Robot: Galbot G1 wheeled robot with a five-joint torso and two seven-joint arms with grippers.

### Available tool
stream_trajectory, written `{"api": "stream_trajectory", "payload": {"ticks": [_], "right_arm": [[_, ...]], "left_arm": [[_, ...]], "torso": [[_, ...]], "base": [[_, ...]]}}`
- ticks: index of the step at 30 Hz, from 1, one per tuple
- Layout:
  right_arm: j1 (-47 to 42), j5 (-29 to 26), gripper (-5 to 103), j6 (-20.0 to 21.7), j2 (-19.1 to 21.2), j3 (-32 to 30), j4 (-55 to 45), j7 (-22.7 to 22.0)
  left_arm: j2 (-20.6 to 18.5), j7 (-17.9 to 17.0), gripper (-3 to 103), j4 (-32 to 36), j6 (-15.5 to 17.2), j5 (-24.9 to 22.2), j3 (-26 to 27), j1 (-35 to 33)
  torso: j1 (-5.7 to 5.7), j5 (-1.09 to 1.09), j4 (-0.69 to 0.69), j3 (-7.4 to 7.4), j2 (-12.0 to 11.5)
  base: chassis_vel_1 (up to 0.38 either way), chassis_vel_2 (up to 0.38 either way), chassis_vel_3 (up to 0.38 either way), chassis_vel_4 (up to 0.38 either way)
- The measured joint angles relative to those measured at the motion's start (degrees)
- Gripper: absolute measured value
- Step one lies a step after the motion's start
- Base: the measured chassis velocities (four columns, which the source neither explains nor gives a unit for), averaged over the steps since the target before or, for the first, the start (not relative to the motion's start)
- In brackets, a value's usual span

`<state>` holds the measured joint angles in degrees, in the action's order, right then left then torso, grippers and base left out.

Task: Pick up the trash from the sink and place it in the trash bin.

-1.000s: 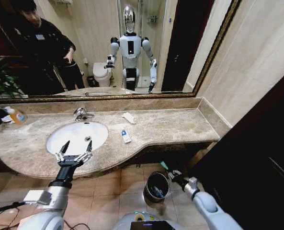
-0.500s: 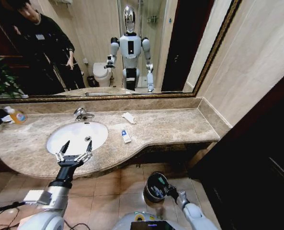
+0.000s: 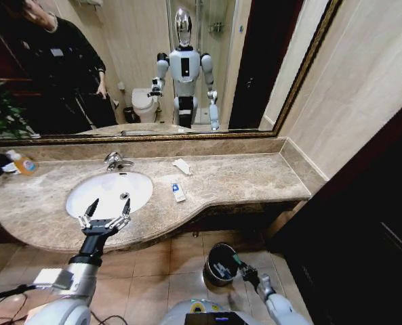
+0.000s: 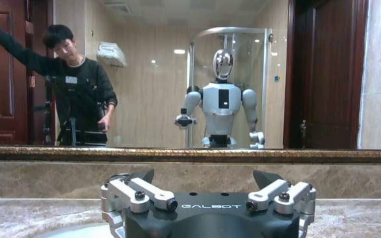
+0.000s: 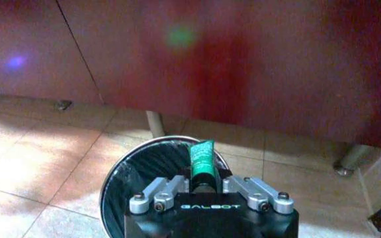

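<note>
Since a second ago the right arm has pulled in and down: its right gripper [image 3: 245, 271], which then hung to the right of the trash bin [image 3: 221, 264] and clear of it, now sits low on the floor side of the cabinet, right at the bin's rim, and the person in the mirror has shifted a little. The left gripper [image 3: 106, 215] has not moved; it hovers over the front edge of the sink [image 3: 110, 193] with its fingers spread wide and nothing between them. In the right wrist view the right gripper [image 5: 206, 186] has its fingers closed tight on the green stick [image 5: 202, 159], a small green tube-like piece with a crimped, paler end, which stands up out of the fingers and points over the bin's opening. The bin [image 5: 144, 173] is round and shiny silver with a black liner, standing on the tan floor tiles below the marble worktop [image 3: 241, 177], with some pale litter already lying inside in the head view. On the worktop, to the right of the sink, lies the blue-white packet [image 3: 178, 192], flat and narrow, and farther back toward the mirror a white sachet [image 3: 182, 166]. At the far left corner of the worktop stands an orange-labelled soap bottle [image 3: 22, 162].
</note>
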<state>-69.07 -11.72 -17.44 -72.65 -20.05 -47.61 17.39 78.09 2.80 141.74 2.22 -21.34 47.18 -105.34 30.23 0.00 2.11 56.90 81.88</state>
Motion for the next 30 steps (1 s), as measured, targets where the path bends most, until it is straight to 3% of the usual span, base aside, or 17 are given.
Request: {"api": "stream_trajectory", "payload": {"ticks": [16,17,24,30], "right_arm": [[2.7,3.1,18,1.5,-6.3,0.3,0.9,-0.6],[3.6,3.7,32,1.8,-6.5,0.3,2.2,-0.9],[3.7,4.8,53,2.7,-7.4,0.3,2.6,-1.5],[3.4,6.0,80,2.7,-8.7,0.4,2.2,-1.6]], "left_arm": [[0.0,0.0,100,0.0,0.0,0.0,0.0,0.0],[0.0,0.0,100,0.0,0.0,0.0,0.0,0.0],[0.0,0.0,100,0.0,0.0,0.0,0.0,0.0],[0.0,0.0,100,0.0,0.0,0.0,0.0,0.0]], "torso": [[0.00,-0.01,0.00,0.00,0.0],[0.00,0.00,0.00,0.00,0.0],[0.00,0.00,0.00,0.00,0.0],[0.00,0.00,0.00,0.00,0.0]], "base": [[0.000,0.000,0.000,0.000],[0.000,0.000,0.000,0.000],[0.000,0.000,0.000,0.000],[0.000,0.000,0.000,0.000]]}}
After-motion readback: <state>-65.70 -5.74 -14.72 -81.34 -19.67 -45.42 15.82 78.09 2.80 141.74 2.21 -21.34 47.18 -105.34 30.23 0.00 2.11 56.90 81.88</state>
